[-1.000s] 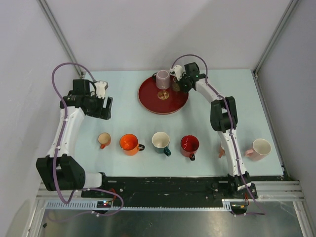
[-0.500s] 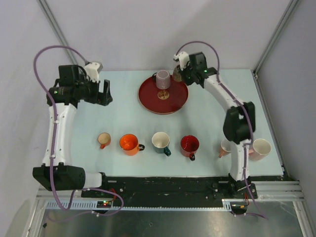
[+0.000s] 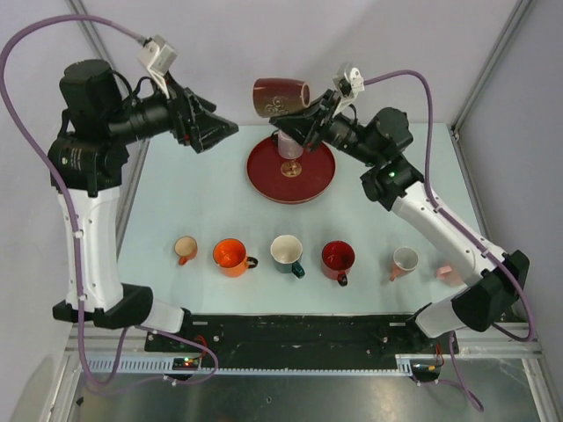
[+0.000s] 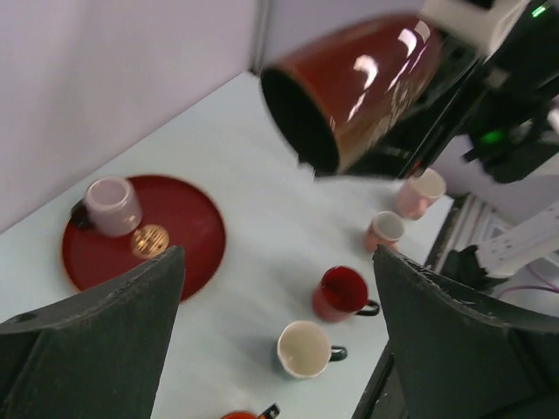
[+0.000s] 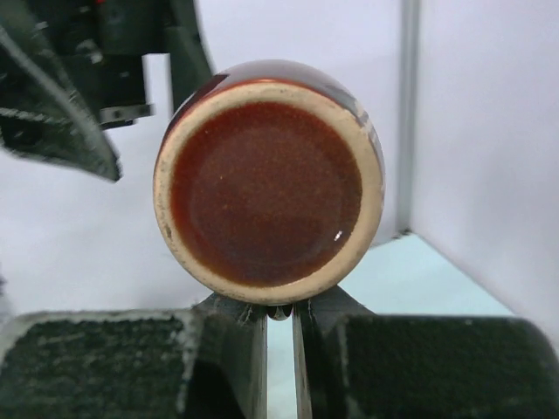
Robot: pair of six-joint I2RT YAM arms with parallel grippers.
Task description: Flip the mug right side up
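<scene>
Glossy dark-red mug (image 3: 280,95) aloft, lying sideways; dark mouth faces left; base right.

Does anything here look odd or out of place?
Yes: the dark red mug hangs in the air on its side, pinched by the right tool, while the row of mugs on the table stands upright.

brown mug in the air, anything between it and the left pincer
Nothing: the top external view shows only open air between the brown mug, held by the right pincer, and the open left pincer.
</scene>
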